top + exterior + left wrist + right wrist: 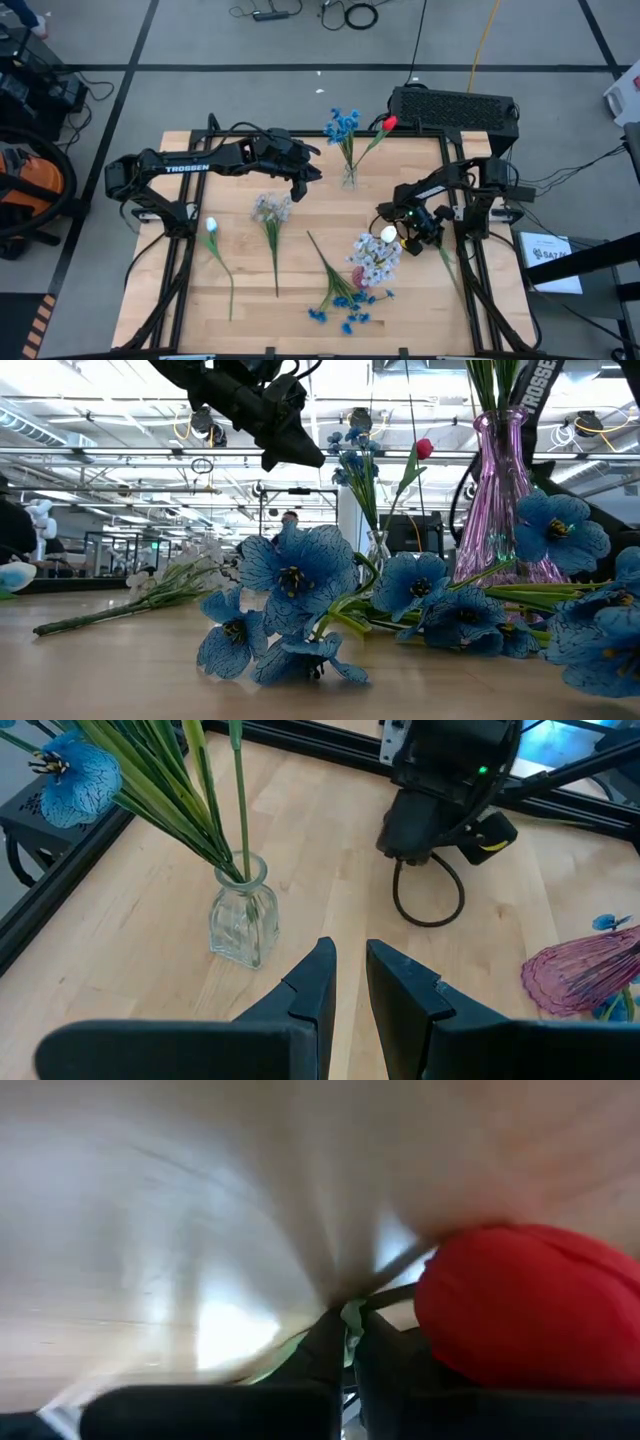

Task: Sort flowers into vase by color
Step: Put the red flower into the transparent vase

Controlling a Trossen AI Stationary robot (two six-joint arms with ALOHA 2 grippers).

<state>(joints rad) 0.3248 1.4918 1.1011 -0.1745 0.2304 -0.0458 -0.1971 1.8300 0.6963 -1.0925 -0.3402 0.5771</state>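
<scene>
A small clear vase (pixel 349 178) (pixel 240 925) at the table's far middle holds blue flowers (pixel 343 122) and a red tulip (pixel 389 123). My left gripper (pixel 305 172) (pixel 348 970) hovers just left of it, open by a narrow gap and empty. A pink-purple vase (pixel 505 490) stands right of centre with lavender-white flowers (pixel 375 258) in it. My right gripper (pixel 400 228) (pixel 350 1335) is low beside that vase, shut on a second red tulip (pixel 520 1305). A white tulip (pixel 211 225), a lavender-white cluster (pixel 270 210) and a blue cluster (pixel 345 305) lie flat on the table. My right gripper pinches the red tulip's green stem (pixel 352 1318) between its two fingers, right beside the red head. The fingers lie across the stem, close above the tabletop. The rest of the stem (pixel 450 270) trails toward the table's near right corner. Whether the head rests on the wood, I cannot tell.
A black box (pixel 455 105) sits at the far right edge, and black frame rails run along the table's sides. Bare wood (pixel 180 280) lies at the near left. In the low view the blue flowers (pixel 290 575) fill the foreground.
</scene>
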